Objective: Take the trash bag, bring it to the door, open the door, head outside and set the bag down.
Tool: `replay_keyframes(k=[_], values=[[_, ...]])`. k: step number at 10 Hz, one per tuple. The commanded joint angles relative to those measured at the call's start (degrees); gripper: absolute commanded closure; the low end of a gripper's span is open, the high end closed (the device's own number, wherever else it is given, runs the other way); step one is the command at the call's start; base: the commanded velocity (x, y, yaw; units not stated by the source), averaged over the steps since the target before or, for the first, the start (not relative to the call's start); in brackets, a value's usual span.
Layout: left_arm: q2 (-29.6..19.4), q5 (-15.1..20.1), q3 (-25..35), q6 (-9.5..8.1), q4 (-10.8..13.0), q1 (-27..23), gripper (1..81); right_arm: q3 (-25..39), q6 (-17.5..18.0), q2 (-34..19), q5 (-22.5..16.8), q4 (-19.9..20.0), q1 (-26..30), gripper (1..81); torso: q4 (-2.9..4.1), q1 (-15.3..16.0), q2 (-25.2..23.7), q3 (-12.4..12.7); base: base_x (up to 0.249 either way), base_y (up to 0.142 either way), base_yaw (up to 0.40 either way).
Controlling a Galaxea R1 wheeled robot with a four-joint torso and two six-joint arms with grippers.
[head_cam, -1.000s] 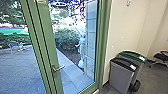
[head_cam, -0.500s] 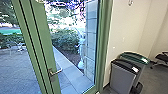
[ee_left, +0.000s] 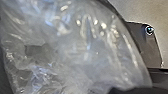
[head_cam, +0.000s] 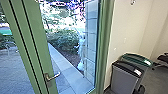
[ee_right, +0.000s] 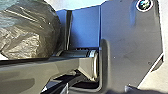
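Filling much of the left wrist view: one trash bag [ee_left: 75, 52], clear plastic, its skin creasing, bulging and catching bright glints. In the right wrist view, crinkled plastic is showing as well, greyish brown and rounded, sitting near the robot's own dark plate [ee_right: 130, 45]. Left gripper and right gripper: whether either is standing wide or narrow, or is holding the bag, cannot be told.

Door, one, glazed: its green frame [head_cam: 40, 47] is rising at the left, black lines running down it. A metal handle [head_cam: 53, 75] is mounting low on that upright, its lever pointing right. A second green post [head_cam: 105, 45] is bounding the glass on the right.

Outdoors, beyond the glass: grey paving [head_cam: 18, 70] is spreading at the left, and a strip of paler slabs [head_cam: 67, 72] is running from the far side toward the near right. A leafy hedge [head_cam: 62, 40] is growing at the far side. A column of pale blocks [head_cam: 91, 47] is standing to the right; just beside it a whitish shape [head_cam: 81, 50] is showing, too blurred to name. At the far left a light-framed piece of furniture [head_cam: 9, 48] is standing.

Indoors, right of the door: a grey bin with a black top [head_cam: 125, 78] is standing near, and a bin with a green top [head_cam: 136, 58] is standing just behind. A cream wall [head_cam: 125, 27] is rising behind both. A dark chair [head_cam: 163, 58] is sitting at the far right on grey floor [head_cam: 156, 80].
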Motion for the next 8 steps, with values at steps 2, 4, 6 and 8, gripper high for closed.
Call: replay_keyframes(k=[2, 4, 6, 8], values=[[-0.15, 2.97, 0.06, 0.31, 0.54, -2.80, 81.1, 0.55, -1.15, 1.34, -3.72, -0.90, 1.72, 1.0, 0.00, 0.00, 0.00, 0.00, 0.147, 0.000, 0.000], [-0.15, 3.05, 0.06, 0.31, 0.62, -2.80, 81.1, 0.55, -1.15, 1.42, -3.72, -0.90, 1.81, 1.0, 0.00, 0.00, 0.00, 0.00, 0.147, 0.000, 0.000], [-0.06, 3.05, 0.06, 0.31, 0.80, -2.80, 81.1, 0.55, -1.15, 1.51, -3.72, -0.90, 1.81, 1.0, 0.00, 0.00, 0.00, 0.00, 0.136, 0.000, 0.000], [0.11, 3.05, 0.15, 0.31, 0.89, -2.80, 81.1, 0.55, -1.15, 1.51, -3.72, -0.90, 1.81, 1.0, 0.00, 0.05, 0.02, 0.00, 0.107, 0.000, 0.000]])
